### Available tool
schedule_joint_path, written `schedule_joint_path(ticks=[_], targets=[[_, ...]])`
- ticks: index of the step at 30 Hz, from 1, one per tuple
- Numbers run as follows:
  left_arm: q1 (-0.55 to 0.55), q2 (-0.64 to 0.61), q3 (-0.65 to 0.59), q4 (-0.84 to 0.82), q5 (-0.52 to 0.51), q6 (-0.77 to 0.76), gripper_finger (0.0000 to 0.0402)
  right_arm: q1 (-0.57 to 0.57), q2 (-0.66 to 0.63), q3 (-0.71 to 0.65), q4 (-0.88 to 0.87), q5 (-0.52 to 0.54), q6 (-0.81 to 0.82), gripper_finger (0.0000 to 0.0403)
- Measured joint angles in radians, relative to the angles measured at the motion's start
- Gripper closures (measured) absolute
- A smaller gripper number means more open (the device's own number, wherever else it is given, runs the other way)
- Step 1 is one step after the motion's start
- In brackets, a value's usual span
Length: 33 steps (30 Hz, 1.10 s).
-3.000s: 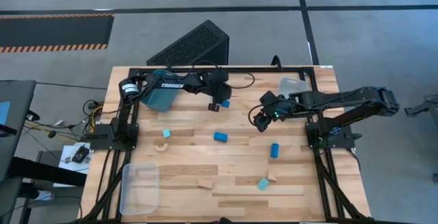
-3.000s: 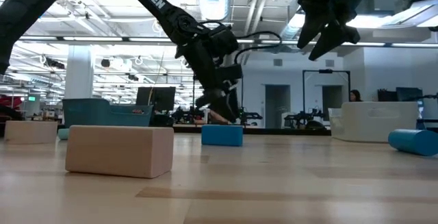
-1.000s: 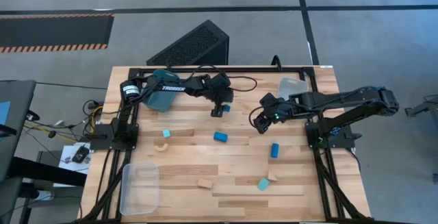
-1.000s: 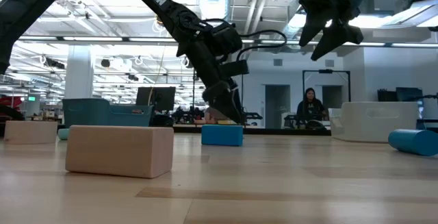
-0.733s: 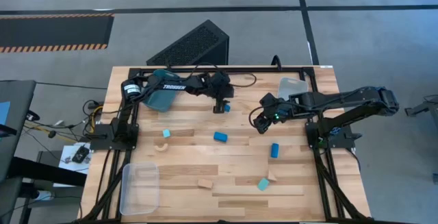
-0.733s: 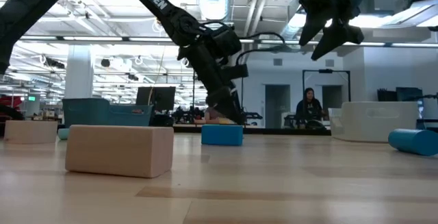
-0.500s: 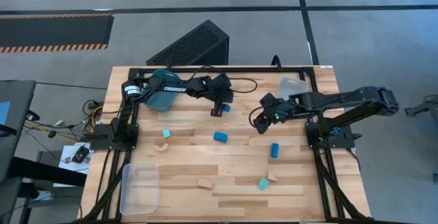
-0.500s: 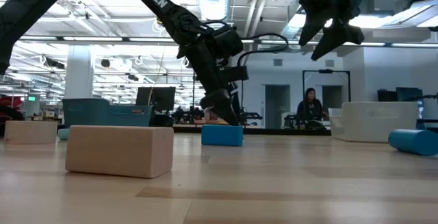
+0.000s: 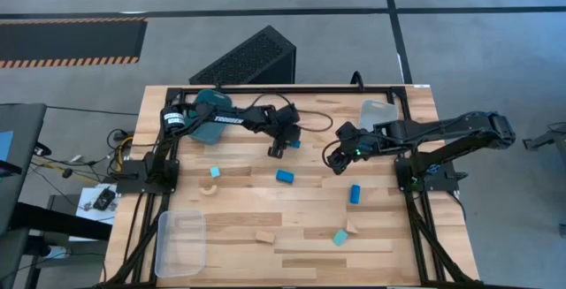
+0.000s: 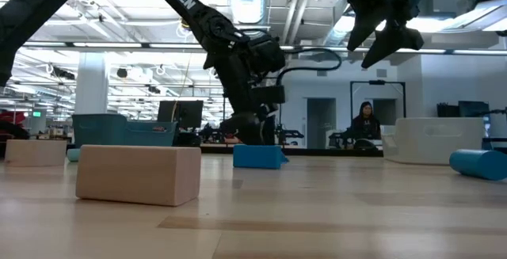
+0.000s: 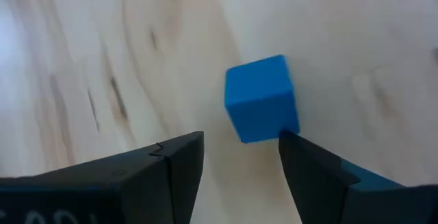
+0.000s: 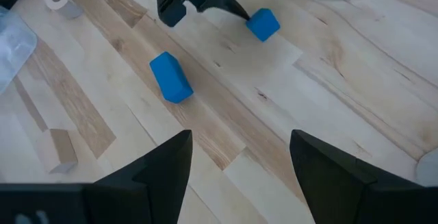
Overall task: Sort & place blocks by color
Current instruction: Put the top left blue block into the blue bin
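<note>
L arm is swinging its left gripper [image 9: 280,144] off the dark blue cube [image 9: 293,144]; jaws half-open, cube now lying just outside one fingertip, ungripped. Pick needs redoing. Right gripper [image 9: 332,157] is hovering wide open, empty.

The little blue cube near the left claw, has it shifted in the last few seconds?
Yes. The blue cube lies farther from the teal bin, nearer the table's middle; the left gripper stands beside it.
</note>
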Motion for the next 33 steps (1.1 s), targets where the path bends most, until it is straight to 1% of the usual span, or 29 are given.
schedule_joint_path(ticks=[3,7,11,16,20,22,28,33], targets=[[-0.011,-0.01,0.003,-0.011,-0.021,0.002,0.0223,0.007,0.0,0.0,-0.001,0.001,0.003,0.0132],[-0.013,-0.013,0.002,-0.074,-0.016,-0.017,0.0223,0.018,0.0,0.0,-0.001,0.006,0.01,0.0132],[-0.011,-0.03,0.003,-0.087,0.057,-0.073,0.0223,0.02,0.0,0.0,-0.001,0.008,0.012,0.0132],[0.011,-0.033,0.043,-0.079,0.154,-0.175,0.0223,0.02,0.0,0.0,-0.001,0.004,0.005,0.0132],[0.018,-0.027,0.046,-0.007,0.169,-0.212,0.0223,0.02,0.0,0.0,-0.001,0.0,0.005,0.0132],[0.017,-0.019,0.045,0.001,0.188,-0.223,0.0223,0.02,0.0,0.0,-0.002,-0.003,0.005,0.0132],[0.007,0.023,0.046,0.018,0.177,-0.269,0.0223,0.047,0.0,0.0,-0.006,-0.003,0.027,0.0132],[0.001,0.029,0.045,-0.001,0.159,-0.261,0.0228,0.059,0.0,0.0,-0.016,-0.003,0.029,0.0132]])
